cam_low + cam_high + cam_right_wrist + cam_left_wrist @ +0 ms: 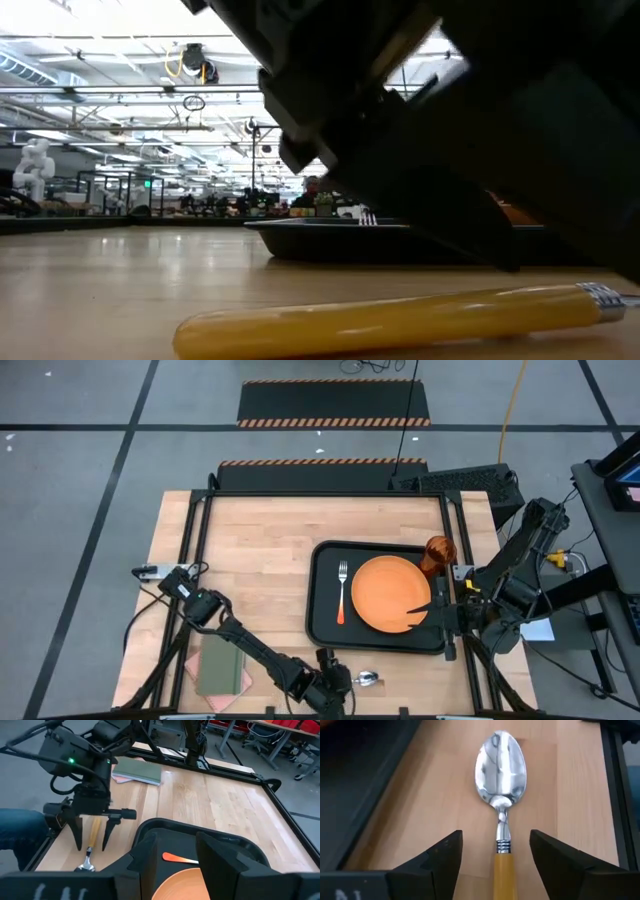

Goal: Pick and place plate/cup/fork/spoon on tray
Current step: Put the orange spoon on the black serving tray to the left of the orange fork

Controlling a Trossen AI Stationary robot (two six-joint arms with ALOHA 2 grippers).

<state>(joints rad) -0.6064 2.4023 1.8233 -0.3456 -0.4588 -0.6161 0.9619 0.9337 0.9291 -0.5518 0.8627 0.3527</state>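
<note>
The spoon (501, 767) lies flat on the wooden table by its near edge (366, 679), just outside the tray. Its yellow handle (400, 315) points toward the table's left. My left gripper (495, 855) is open and low over the handle. One finger stands on each side of the handle, and neither touches it; the right wrist view (92, 837) shows this too. The orange plate (390, 592) and the fork (342, 592) lie in the black tray (318, 595). The cup (439, 554) stands at the tray's far right corner. My right gripper (172, 862) is open above the plate's near right rim.
A green notebook on pink cloth (222, 670) lies at the table's near left, beside the left arm. The tray's raised near rim (375, 647) runs just beyond the spoon. The table's near edge is right behind the left gripper. Bare wood (260, 560) spreads left of the tray.
</note>
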